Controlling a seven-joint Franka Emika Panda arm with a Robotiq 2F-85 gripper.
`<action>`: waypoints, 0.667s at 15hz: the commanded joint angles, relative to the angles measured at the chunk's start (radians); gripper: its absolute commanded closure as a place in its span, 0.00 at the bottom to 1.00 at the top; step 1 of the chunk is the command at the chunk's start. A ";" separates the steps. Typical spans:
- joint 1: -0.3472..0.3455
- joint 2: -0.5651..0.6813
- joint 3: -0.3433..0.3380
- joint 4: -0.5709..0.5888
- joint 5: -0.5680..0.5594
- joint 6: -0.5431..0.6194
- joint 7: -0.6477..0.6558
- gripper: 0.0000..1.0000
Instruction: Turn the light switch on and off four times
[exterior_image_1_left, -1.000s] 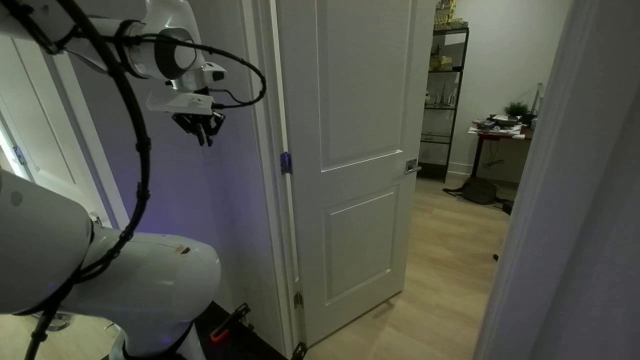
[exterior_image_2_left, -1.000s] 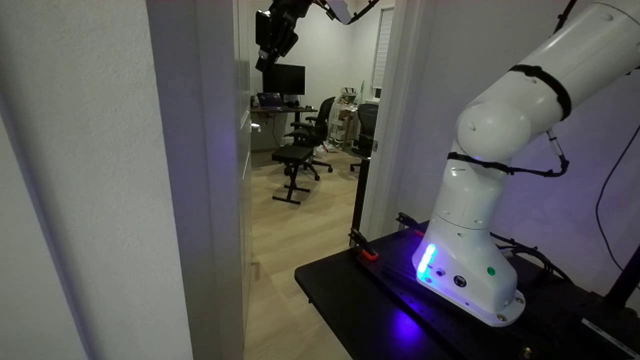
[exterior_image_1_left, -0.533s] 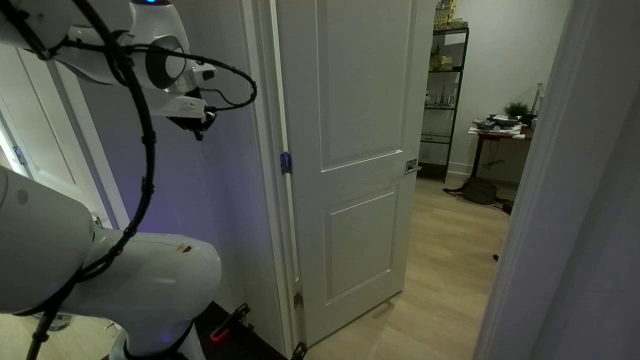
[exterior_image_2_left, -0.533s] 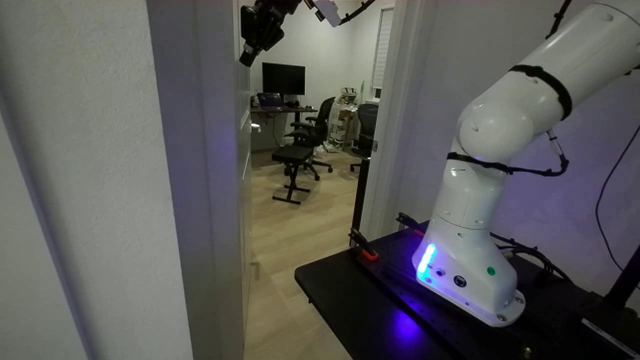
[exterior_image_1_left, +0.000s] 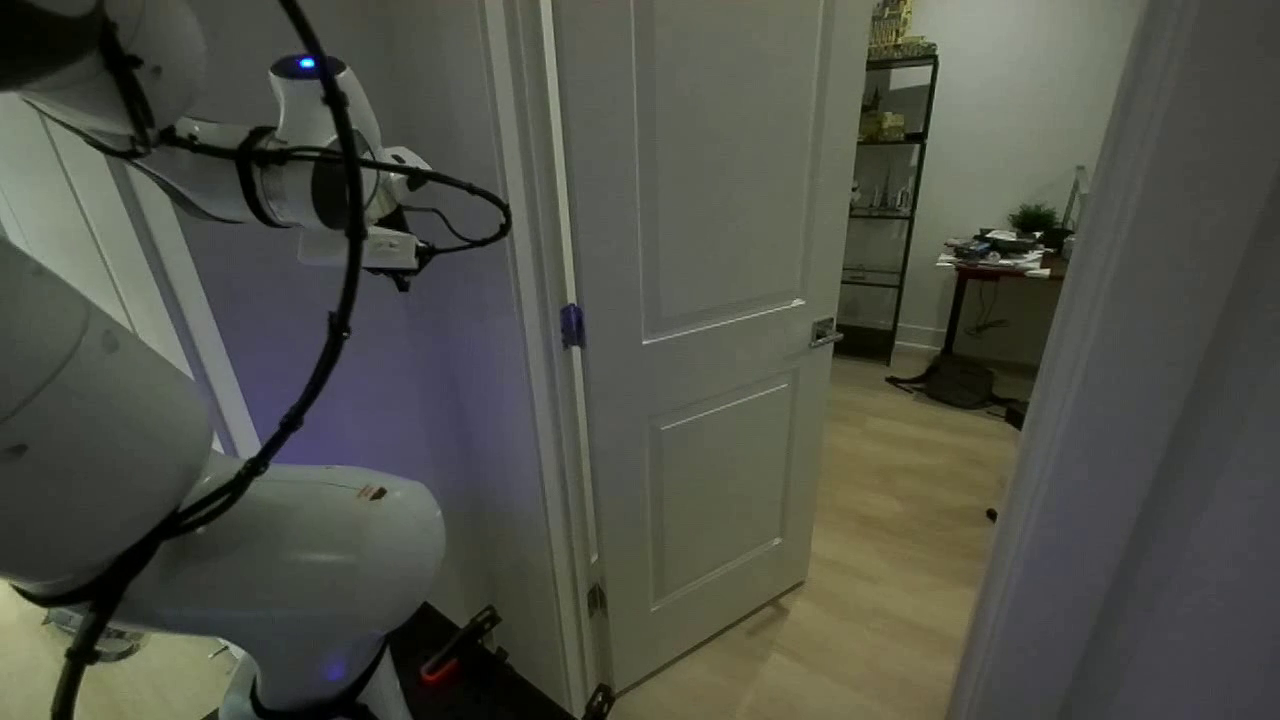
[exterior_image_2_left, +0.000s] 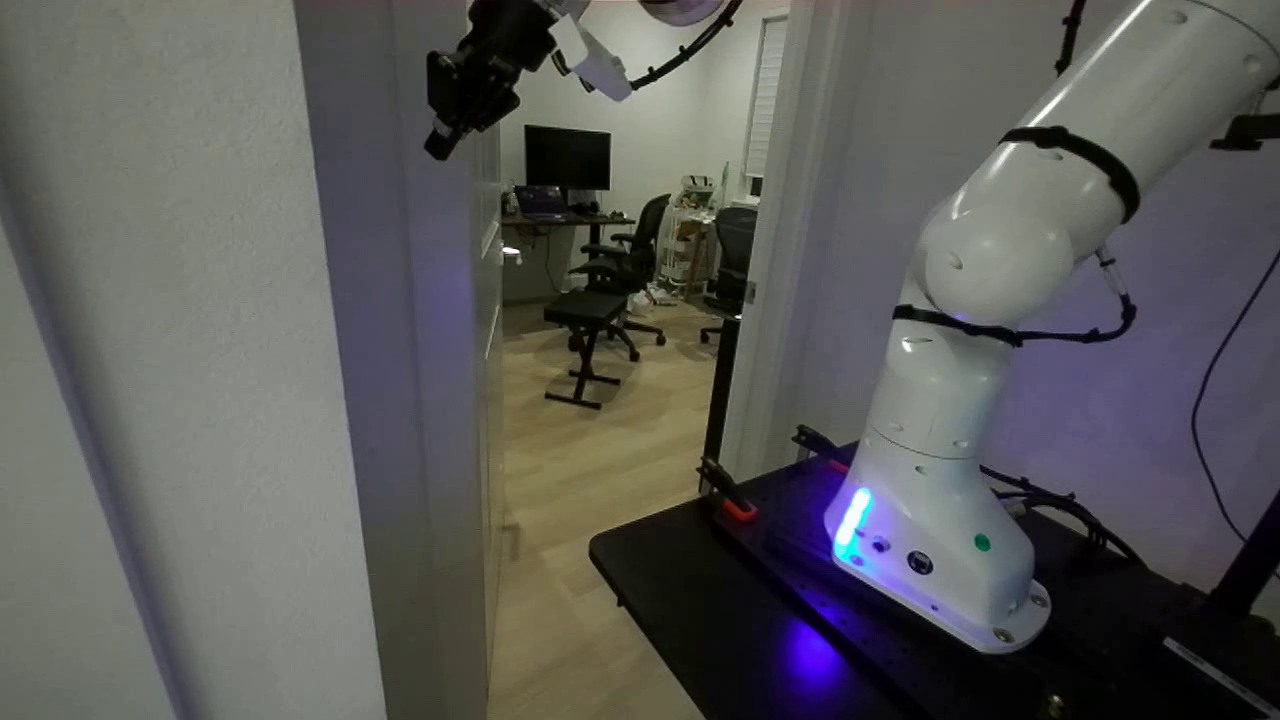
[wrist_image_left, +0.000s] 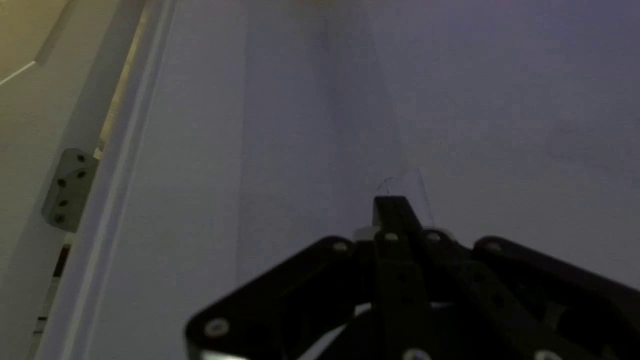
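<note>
Leaning up from its black table (exterior_image_2_left: 680, 600), the white arm (exterior_image_2_left: 1000, 265) holds the gripper (wrist_image_left: 393, 207) close to the wall (wrist_image_left: 310, 125), fingers (wrist_image_left: 400, 280) tight together. What looks like the light switch (wrist_image_left: 416, 189) shows faintly on the wall right behind the fingertips, in the wrist view, partly covered by them; whether they touch it I can't tell. Next along comes the door frame (exterior_image_1_left: 530, 300), then a white door (exterior_image_1_left: 720, 250) standing open. Farther off, in an exterior view, are a black shelf (exterior_image_1_left: 866, 342) and a cluttered desk (exterior_image_1_left: 985, 272).

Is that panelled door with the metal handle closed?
No, the door stands open in an exterior view, with a dark bag visible on the floor beyond.
</note>
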 joint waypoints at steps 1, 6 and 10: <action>0.009 0.108 0.024 0.019 -0.020 0.158 0.027 1.00; 0.011 0.250 0.037 0.044 -0.058 0.334 0.031 1.00; -0.010 0.334 0.054 0.073 -0.055 0.424 0.019 1.00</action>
